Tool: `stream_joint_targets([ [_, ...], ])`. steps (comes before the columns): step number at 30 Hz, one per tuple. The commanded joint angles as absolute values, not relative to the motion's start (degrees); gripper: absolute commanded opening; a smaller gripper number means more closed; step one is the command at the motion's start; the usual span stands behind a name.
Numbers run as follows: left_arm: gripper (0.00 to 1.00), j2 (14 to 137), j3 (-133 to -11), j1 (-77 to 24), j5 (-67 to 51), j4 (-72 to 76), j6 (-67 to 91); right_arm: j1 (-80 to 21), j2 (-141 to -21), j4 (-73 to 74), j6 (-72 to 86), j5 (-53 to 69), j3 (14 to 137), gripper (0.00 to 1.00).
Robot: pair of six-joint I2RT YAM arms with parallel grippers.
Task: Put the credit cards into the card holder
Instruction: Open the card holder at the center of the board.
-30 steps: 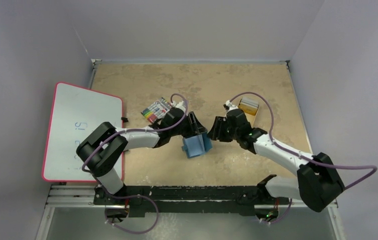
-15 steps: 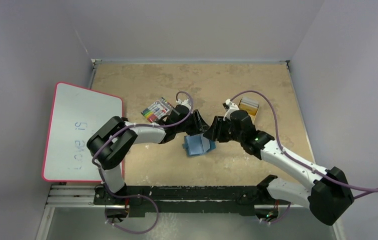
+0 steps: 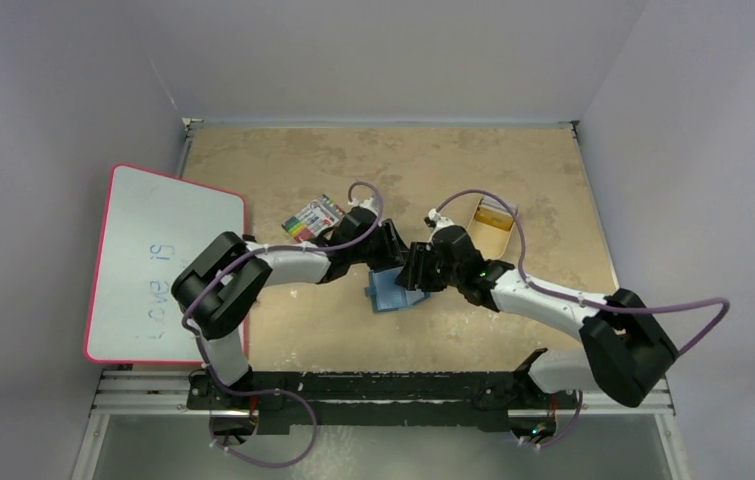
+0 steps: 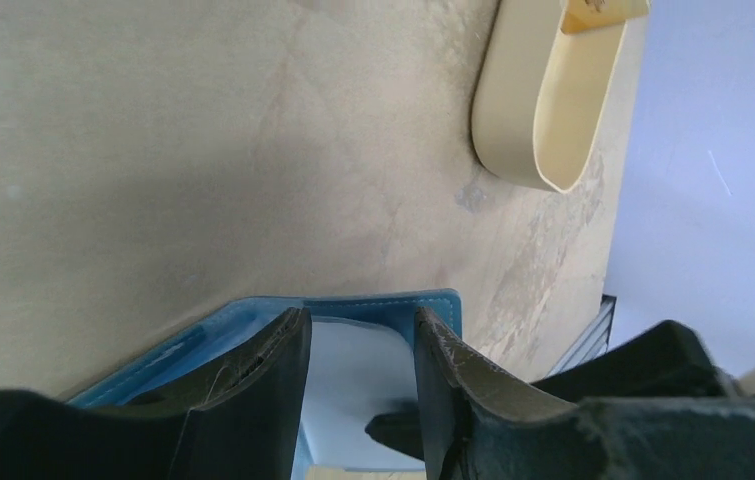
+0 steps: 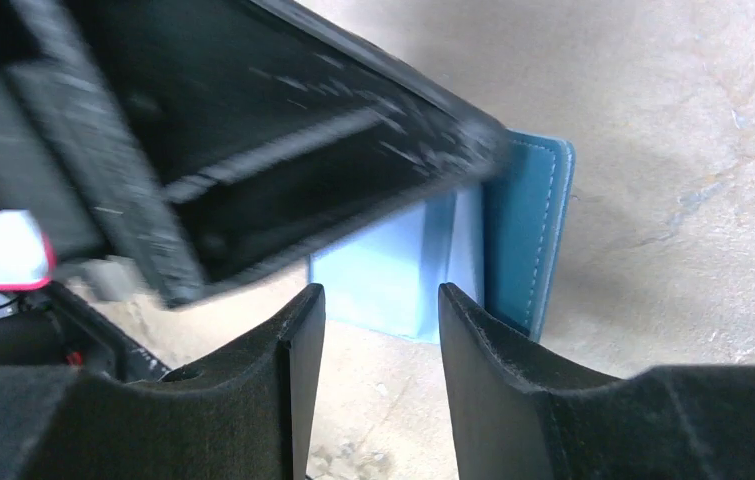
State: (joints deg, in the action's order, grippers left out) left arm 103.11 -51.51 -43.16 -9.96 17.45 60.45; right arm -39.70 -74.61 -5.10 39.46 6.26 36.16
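Card holder lay open right between my 2 grippers. Left gripper was about half open with its tips at the pale lining, pinching nothing I could see. Right gripper had a similar gap and was empty, holder just ahead. Credit cards sat in the tray behind the right one, so that arm's nearer them.

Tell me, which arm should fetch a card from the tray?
Probably the right arm: the tray with the credit cards lies on its side of the card holder, farther from the left arm.
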Motion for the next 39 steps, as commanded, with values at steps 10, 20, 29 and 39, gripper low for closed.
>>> stream_joint_targets([
  [10, 0.45, 84.6, -47.1, -35.7, -3.6, -2.9, 54.7, -39.9, -79.6, -5.8, 38.3, -1.0, 36.0, 0.51],
  [20, 0.51, 85.6, -33.6, -36.5, -17.0, 16.4, 60.9, -39.8, -83.0, -7.7, 38.7, -1.0, 34.2, 0.52],
  [29, 0.49, 88.9, -32.6, -39.1, -16.1, 21.6, 61.3, -39.8, -82.9, -6.9, 39.1, 0.0, 34.2, 0.50],
  [39, 0.47, 92.1, -35.2, -41.7, -17.3, 24.8, 57.2, -39.8, -83.2, -8.0, 39.7, 0.9, 33.2, 0.50],
])
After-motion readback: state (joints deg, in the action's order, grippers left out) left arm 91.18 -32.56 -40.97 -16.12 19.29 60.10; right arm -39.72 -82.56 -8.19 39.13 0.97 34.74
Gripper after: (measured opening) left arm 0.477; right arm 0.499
